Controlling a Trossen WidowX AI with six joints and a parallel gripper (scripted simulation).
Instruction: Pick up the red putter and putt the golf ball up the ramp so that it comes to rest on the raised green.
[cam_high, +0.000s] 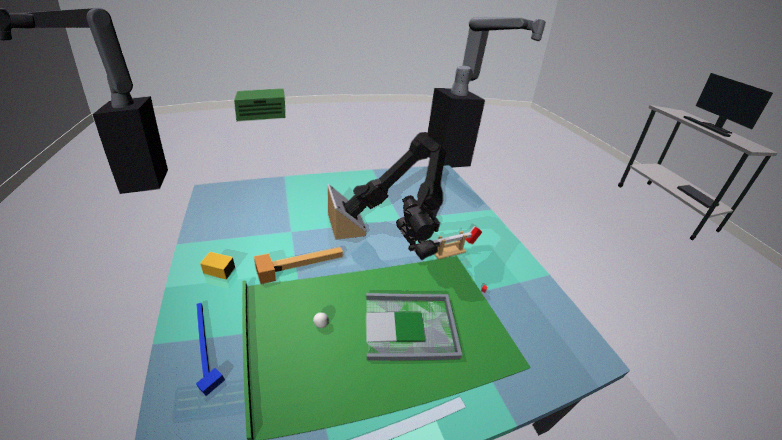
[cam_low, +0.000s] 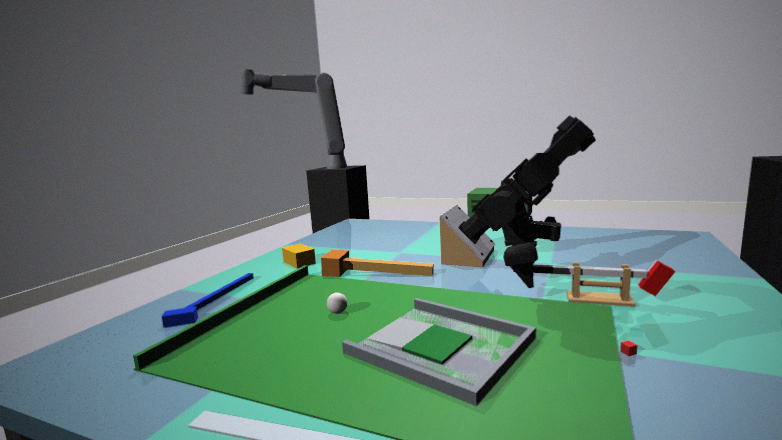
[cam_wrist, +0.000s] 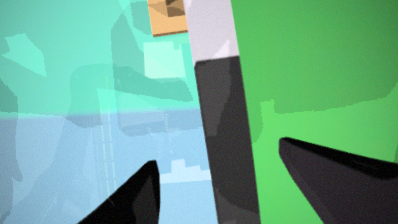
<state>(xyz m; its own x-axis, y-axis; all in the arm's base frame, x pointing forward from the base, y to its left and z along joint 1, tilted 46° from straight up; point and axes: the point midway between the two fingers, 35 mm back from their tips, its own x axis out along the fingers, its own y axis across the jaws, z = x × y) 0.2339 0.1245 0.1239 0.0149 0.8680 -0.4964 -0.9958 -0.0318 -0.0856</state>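
Note:
The red putter (cam_high: 473, 235) (cam_low: 656, 278) (cam_wrist: 227, 115) lies level across the wooden stand (cam_high: 451, 252) (cam_low: 601, 298) (cam_wrist: 169, 26), with its red head past the far side and its black handle toward the arm. My gripper (cam_low: 528, 269) (cam_wrist: 220, 157) is open, one finger on each side of the black handle, with a gap on both sides in the wrist view. The white golf ball (cam_high: 321, 320) (cam_low: 336, 302) rests on the green mat, left of the light grey ramp (cam_high: 380, 327) (cam_low: 396, 331). The ramp adjoins the raised green square (cam_high: 410, 326) (cam_low: 437, 343).
A grey border (cam_high: 454, 328) (cam_low: 505, 366) runs around three sides of the ramp and green. An orange mallet (cam_high: 265, 268) (cam_low: 335, 263), yellow block (cam_high: 216, 264) (cam_low: 298, 255) and blue club (cam_high: 210, 381) (cam_low: 179, 316) lie left. A small red cube (cam_high: 483, 288) (cam_low: 628, 348) lies right.

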